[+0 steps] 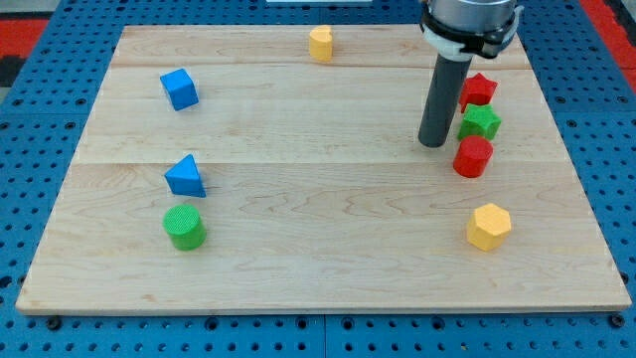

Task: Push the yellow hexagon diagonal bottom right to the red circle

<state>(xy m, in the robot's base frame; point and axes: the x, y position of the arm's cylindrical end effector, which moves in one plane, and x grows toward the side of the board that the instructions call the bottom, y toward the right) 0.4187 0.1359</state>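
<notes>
Already the yellow hexagon [489, 226] lies down-right of the red circle [473, 156]; no jaws here, just the tip [432, 144] left of red, so only gentle nudging seems needed.

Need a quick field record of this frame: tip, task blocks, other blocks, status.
tip: my tip is just left of the red circle, beside the green star
yellow hexagon: near the view's bottom right, already below and slightly right of the red circle
red circle: lowest in a column at the view's right
column above: green star, red star
view's left: blue cube, blue triangle, green cylinder
view's top: small yellow block
contact: tip apart from the hexagon
</notes>
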